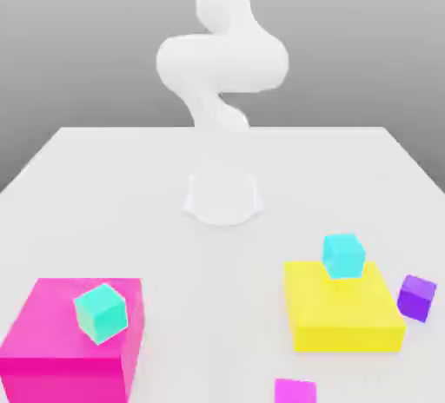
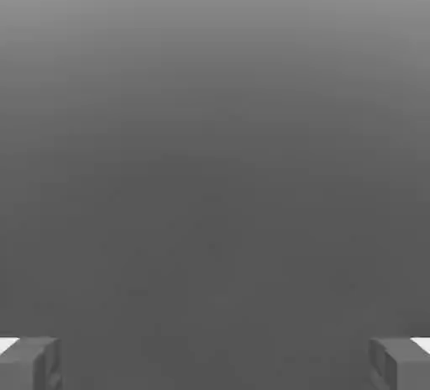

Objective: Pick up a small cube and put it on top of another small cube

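- Nearest the camera in the exterior view, a small magenta-pink cube sits on the white counter, cut off by the lower edge of the frame.
- To the exterior view's left, a big magenta block stands on the counter with the small greenish-teal cube resting on its top face, turned at an angle to the block's edges.
- To the exterior view's right, a big yellow block stands on the counter. A small cyan cube, bluer than the teal one, sits on its top near the far edge.
- The small violet-purple cube lies on the counter just beside the yellow block, on its side toward the exterior view's right. It is well apart from the greenish-teal cube, with the yellow block between them.
- Farther back, the round white base of the arm stands mid-counter, and the white arm curves up from it out of the top of the frame.
- Behind everything is a plain grey backdrop.
- In the hand view the claw is spread wide: the two grey fingertips sit at opposite sides of the frame with nothing between them, against a blank grey ground.
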`<move>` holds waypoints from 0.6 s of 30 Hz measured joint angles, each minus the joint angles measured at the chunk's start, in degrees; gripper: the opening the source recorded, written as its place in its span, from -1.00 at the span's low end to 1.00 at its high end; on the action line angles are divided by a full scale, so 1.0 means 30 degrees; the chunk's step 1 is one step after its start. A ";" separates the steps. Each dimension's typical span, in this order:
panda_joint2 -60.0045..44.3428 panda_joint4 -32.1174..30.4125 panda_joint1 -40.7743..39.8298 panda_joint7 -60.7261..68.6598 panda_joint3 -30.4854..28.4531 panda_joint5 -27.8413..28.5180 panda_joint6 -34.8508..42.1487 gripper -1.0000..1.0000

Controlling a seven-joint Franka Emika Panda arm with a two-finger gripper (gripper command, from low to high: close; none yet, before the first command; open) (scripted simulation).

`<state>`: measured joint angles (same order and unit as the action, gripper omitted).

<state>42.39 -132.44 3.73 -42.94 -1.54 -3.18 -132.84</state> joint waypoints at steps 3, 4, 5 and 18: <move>-0.1460 -0.0266 0.1521 0.1183 -0.0560 -0.1297 -0.0413 0.00; -0.1935 -0.0349 0.1978 0.1567 -0.0701 -0.1720 -0.0537 0.00; -0.2411 -0.0431 0.2418 0.1948 -0.0822 -0.2141 -0.0657 0.00; -0.8580 -0.1456 0.6897 0.6221 -0.0723 -0.6702 -0.2115 0.00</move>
<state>16.65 -136.81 24.42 -24.28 -3.71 -23.29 -139.18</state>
